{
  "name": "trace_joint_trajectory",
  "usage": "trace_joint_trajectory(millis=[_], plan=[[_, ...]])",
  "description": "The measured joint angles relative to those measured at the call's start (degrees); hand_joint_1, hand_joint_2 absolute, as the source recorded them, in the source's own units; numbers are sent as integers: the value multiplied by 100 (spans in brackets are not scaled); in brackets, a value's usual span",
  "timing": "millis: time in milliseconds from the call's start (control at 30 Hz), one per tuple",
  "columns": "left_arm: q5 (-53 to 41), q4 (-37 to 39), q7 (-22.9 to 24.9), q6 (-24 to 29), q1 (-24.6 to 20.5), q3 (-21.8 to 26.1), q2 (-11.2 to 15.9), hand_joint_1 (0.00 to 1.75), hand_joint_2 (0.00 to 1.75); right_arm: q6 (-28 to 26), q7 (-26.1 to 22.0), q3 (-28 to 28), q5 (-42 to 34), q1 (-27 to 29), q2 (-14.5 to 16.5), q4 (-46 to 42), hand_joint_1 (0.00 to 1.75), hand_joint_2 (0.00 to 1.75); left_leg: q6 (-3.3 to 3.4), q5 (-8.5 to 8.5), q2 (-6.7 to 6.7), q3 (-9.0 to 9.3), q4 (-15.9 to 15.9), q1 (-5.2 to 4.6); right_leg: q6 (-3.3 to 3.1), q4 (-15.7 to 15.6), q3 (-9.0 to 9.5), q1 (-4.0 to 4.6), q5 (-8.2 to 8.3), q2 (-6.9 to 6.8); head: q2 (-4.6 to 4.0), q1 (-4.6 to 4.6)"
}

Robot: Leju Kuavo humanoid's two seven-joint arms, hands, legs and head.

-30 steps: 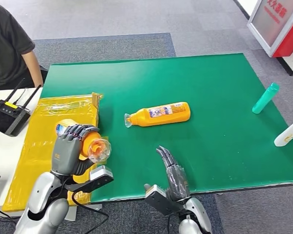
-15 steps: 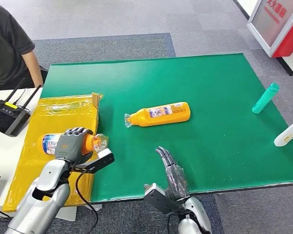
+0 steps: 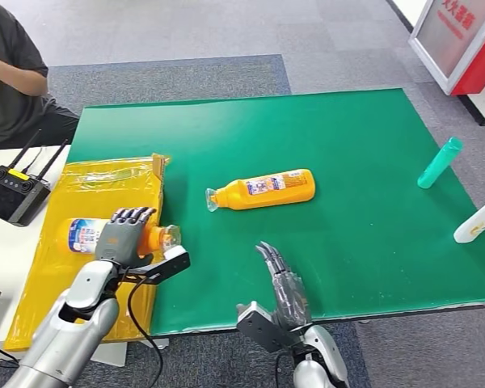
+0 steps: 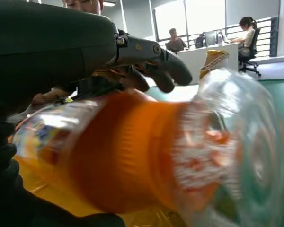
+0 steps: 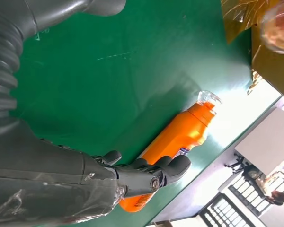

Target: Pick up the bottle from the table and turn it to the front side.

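**Setting the bottle down label-up**

The green surface (image 3: 362, 202) carries a second bottle (image 3: 264, 189) at its middle. The left hand (image 3: 125, 234) clasps the bottle (image 3: 84, 235) over the yellow bag (image 3: 75, 190); the label should face up before release. The right hand (image 3: 284, 284) hovers, fingers apart.

The left hand (image 3: 125, 235) is covering the middle of the held bottle (image 3: 87, 235), and in the left wrist view that bottle (image 4: 133, 151) is showing badly blurred, its label unreadable. A white bottle (image 3: 478, 220) is running off the head view's right edge
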Motion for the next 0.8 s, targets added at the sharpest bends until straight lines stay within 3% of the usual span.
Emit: trace_joint_trajectory(millis=[33,333,467,667,800], plan=[[23,-2,-16,38,6,1,-9,0,0,3,0,-4,0,1,0,0,0,175,0,0,0,0,0,0,0,0,0,0,0,0,0,0],[205,-333,-183,519,206,118,-132,0,0,7,-15,-44,0,9,0,-1,0,175,1,-2,0,0,0,-1,0,-1,0,-1,0,0,0,0],[509,-652,-438,839,378,274,-203,0,175,4,-21,-52,-1,22,0,-3,0,175,1,-2,0,0,0,0,0,-1,0,0,-1,0,0,-1],[2161,-1326,-1603,1066,839,613,-368,0,175,-37,-132,-78,-96,77,-1,-38,0,175,1,-5,1,-1,0,-1,1,-2,0,-1,-2,2,0,-1],[3826,-1750,-2851,745,1255,873,-492,0,175,-192,-369,-87,-352,167,-10,-147,0,175,1,-10,1,0,0,-1,0,-3,0,-1,-5,3,0,-1]])
